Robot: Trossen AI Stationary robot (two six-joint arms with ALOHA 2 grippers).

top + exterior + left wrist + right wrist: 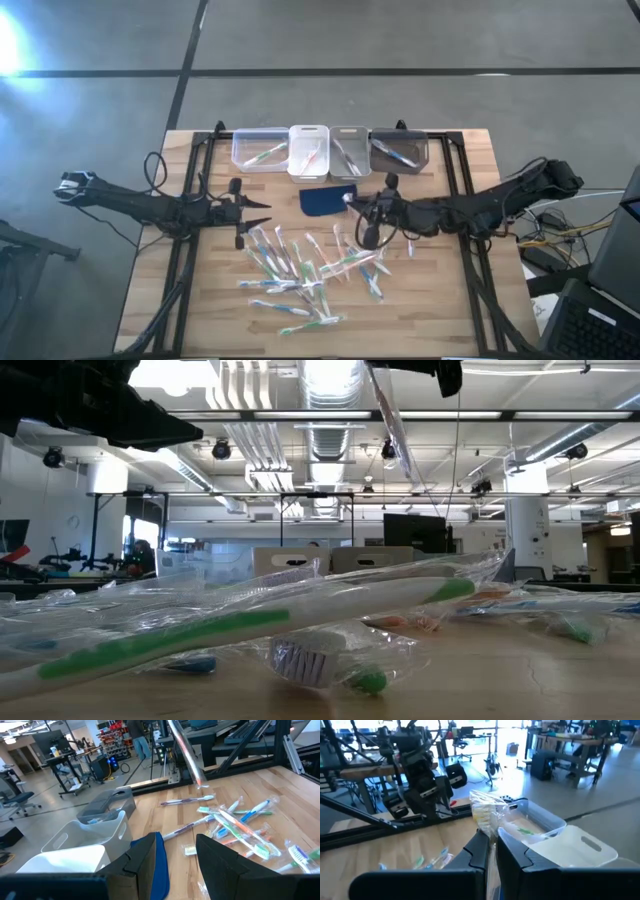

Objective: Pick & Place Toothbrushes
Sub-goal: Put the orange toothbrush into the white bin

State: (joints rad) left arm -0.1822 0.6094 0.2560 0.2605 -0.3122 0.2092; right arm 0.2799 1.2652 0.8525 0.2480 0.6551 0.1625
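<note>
Several toothbrushes (pixel 300 270) in clear wrappers lie scattered on the wooden table, near its front middle; in the low view they fill the foreground (pixel 250 620). My right gripper (pixel 350 200) hovers over the dark blue pad (pixel 328 198), shut on one wrapped toothbrush (pixel 487 812). That toothbrush shows as a slanted stick (pixel 187 755) in the left wrist view. My left gripper (pixel 262 212) waits left of the pad, open (pixel 175 865), with nothing between its fingers. My right gripper pinches the wrapped toothbrush between its two fingers (pixel 481 845), just below the crinkled wrapper end (pixel 489 822) that stands up past the fingertips. The fingers reach in level from the table's right and lie across the stick. The rest (pixel 392 415) hangs slanted, clear of the table.
Four small bins stand in a row at the far edge: clear (pixel 260 150), white (pixel 308 150), grey (pixel 350 150) and dark (pixel 400 150), each with toothbrushes inside. Black frame rails (pixel 190 230) run along both table sides. Bare wood lies at the near corners.
</note>
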